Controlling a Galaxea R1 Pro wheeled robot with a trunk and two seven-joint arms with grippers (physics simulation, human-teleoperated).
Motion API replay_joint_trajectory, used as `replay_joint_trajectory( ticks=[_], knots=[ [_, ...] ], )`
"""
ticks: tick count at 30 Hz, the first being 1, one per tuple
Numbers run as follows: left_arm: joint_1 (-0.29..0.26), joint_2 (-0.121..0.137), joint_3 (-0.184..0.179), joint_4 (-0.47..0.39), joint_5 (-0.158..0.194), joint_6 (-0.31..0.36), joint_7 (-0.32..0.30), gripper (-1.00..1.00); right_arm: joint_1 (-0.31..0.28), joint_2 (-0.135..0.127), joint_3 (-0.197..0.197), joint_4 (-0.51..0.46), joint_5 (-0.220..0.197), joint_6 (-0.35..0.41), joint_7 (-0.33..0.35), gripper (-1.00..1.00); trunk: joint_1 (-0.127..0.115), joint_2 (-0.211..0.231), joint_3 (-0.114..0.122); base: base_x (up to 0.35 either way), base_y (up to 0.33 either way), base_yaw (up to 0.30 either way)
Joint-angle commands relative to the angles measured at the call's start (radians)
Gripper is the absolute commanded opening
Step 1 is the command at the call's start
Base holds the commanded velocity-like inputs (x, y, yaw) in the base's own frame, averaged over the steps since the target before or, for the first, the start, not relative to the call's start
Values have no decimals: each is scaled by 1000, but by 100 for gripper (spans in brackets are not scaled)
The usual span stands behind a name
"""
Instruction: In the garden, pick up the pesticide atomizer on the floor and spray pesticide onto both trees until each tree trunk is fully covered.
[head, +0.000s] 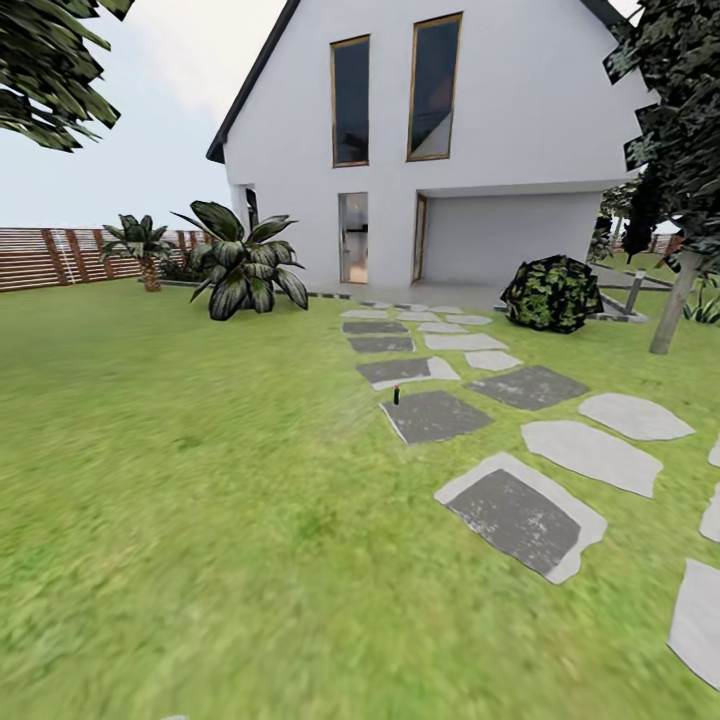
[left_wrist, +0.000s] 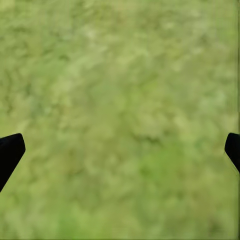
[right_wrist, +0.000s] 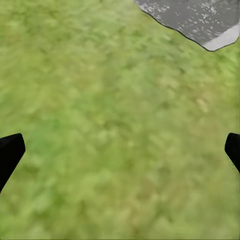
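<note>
The pesticide atomizer (head: 396, 395) is a tiny dark upright thing with a reddish top. It stands far ahead on the grass floor (head: 200, 480), at the corner of a dark stepping stone (head: 436, 415). One tree trunk (head: 674, 303), pale grey-brown, rises at the right edge under dark foliage. Leaves of another tree (head: 45, 70) hang in at the top left, its trunk out of view. My left gripper (left_wrist: 120, 150) is open over bare grass, its black fingers (left_wrist: 10, 150) wide apart. My right gripper (right_wrist: 120, 150) is open too, above grass near a stone's edge (right_wrist: 200, 20).
A path of grey stepping stones (head: 590, 450) runs from the near right toward the white house (head: 450, 150). A round bush (head: 552, 293) sits right of the path. A broad-leaved plant (head: 245, 265), a small palm (head: 148, 250) and a slatted fence (head: 50, 258) stand at the left.
</note>
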Motion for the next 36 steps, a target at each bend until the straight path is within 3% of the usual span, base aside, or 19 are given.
replay_joint_trajectory(
  ticks=[1,9,26,36],
  knots=[
    [0,1,0,0,0,0,0,100,0,0,0,0,0,0,0,100,0,0,0,339,-86,0],
    [0,17,1,-3,4,-1,1,100,0,0,0,1,1,1,0,100,0,0,0,294,-86,0],
    [2,12,1,-17,3,-45,1,100,0,0,0,2,1,1,0,100,0,0,0,230,-87,0],
    [2,12,1,-17,2,-42,-2,100,0,0,0,2,1,1,0,100,0,0,0,55,-16,0]
  ],
)
